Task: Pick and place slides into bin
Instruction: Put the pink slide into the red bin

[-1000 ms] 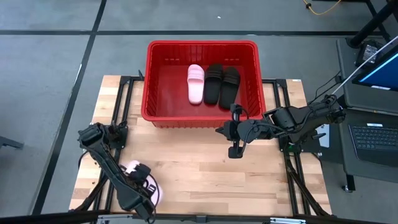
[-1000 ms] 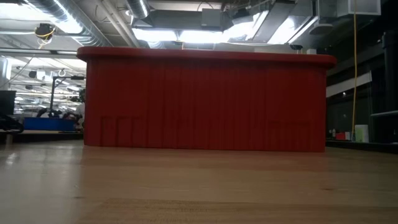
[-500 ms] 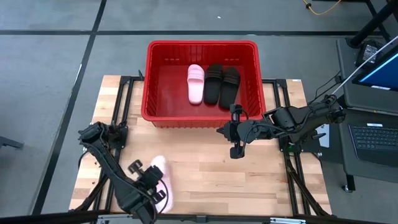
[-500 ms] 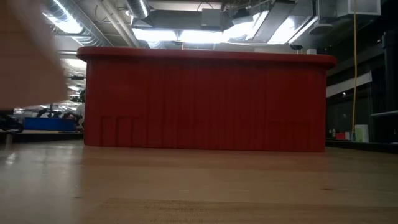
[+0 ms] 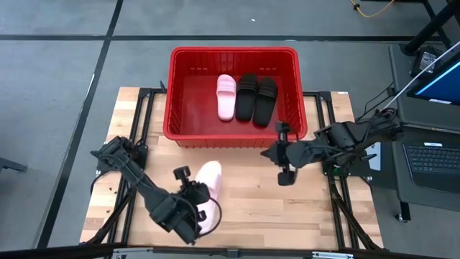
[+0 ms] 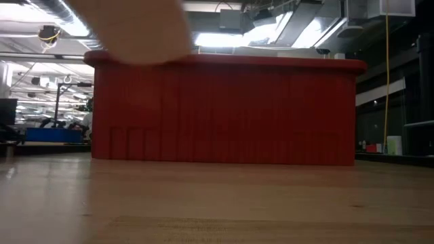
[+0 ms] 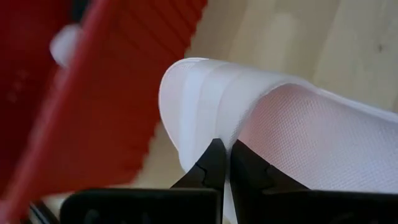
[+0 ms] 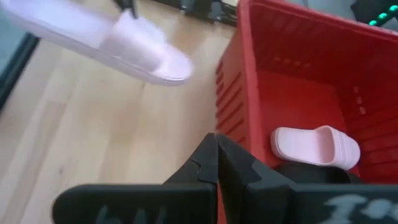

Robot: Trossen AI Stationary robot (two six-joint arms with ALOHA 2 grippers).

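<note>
In the bin [image 5: 188, 101], a pink slide [image 5: 226, 96] lies beside two black slides [image 5: 257, 98]; at seven o'clock the left gripper [image 5: 202, 202] pinches another pink slide [image 5: 208, 188], whose textured strap its wrist view shows; the right gripper [image 5: 285, 178] is pressed together, empty.

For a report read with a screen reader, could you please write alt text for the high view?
The left arm's tool, shut on a pale pink strapped slide, carries it over the wooden table toward the large red slotted plastic bin. Inside lie one pink slide and two black slides. The right arm's tool waits shut, near the bin's front right corner.

A laptop [image 5: 437, 156] sits right of the wooden worktop [image 5: 244, 208]; a yellow cable [image 5: 374, 8] lies on the grey floor beyond it
</note>
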